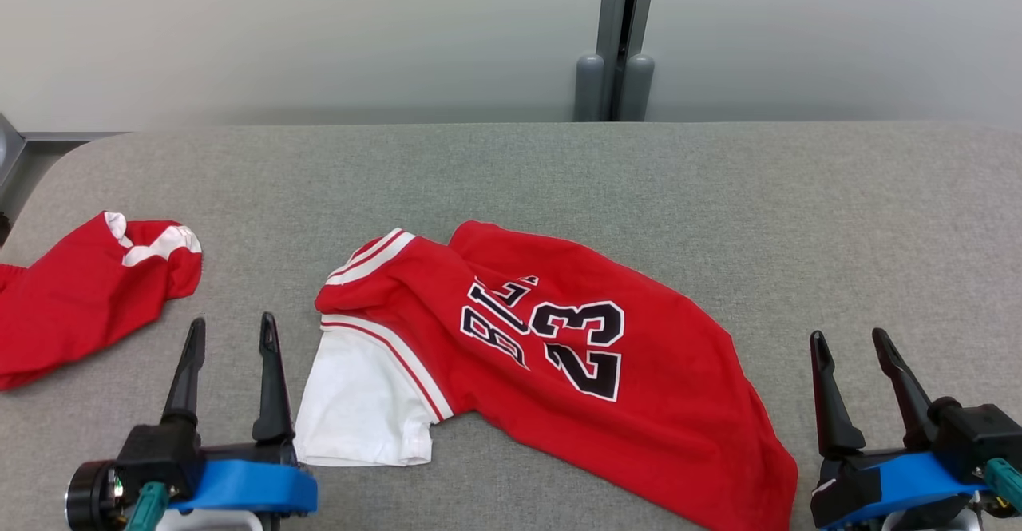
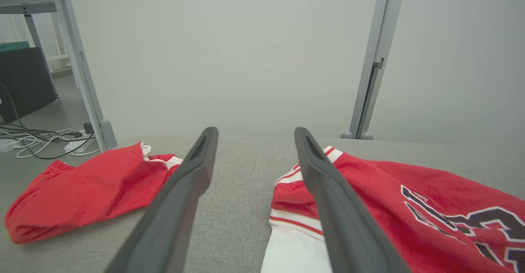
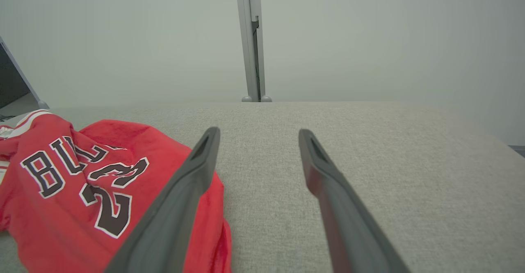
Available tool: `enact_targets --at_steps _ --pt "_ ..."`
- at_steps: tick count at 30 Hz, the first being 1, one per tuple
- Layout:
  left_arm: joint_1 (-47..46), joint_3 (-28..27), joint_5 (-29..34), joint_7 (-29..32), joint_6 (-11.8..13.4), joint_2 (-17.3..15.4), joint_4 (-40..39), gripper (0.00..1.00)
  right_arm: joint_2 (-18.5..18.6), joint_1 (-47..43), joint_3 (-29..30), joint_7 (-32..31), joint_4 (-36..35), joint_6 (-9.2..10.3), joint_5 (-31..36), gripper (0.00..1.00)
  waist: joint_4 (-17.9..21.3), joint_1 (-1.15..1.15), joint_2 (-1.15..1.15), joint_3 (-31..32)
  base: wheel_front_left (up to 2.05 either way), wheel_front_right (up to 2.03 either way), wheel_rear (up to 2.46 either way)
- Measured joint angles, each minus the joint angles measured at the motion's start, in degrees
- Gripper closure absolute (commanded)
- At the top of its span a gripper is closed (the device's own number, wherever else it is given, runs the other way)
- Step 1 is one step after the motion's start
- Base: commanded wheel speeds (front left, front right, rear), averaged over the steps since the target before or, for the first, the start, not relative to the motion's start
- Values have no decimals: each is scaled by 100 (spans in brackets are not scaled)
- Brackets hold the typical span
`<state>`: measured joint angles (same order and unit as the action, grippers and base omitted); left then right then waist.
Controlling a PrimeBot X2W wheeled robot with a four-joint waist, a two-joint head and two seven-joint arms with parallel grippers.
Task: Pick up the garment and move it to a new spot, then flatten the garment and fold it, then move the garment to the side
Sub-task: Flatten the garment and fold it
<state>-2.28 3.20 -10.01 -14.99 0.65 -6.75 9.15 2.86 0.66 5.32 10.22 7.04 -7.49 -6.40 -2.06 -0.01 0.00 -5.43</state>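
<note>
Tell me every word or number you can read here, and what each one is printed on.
"23": black, white-edged numerals on the red jersey.
"BUL": black letters beside the number on the same jersey; the rest of the word is lost in a fold.
The other red garment at the left shows no readable text.

Jersey [image 1: 639, 403] corner and red cloth [image 1: 80, 299] partly beyond head-view edges.

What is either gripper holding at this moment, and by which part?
Nothing is held. The left gripper and the right gripper both have open jaws with nothing between them. The red jersey lies ungripped on the grey table.
</note>
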Motion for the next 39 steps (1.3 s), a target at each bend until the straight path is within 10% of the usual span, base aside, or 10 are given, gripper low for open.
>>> enact_targets --at_steps 16,39 --pt "321 -88 403 0 -234 200 -60 0 0 -20 9 -114 136 0 15 0 -99 0 0 85 0 0 0" --pt "122 -105 447 0 -381 350 4 0 669 1142 -995 -2084 1702 0 -78 0 -465 1 0 -160 0 0 0"
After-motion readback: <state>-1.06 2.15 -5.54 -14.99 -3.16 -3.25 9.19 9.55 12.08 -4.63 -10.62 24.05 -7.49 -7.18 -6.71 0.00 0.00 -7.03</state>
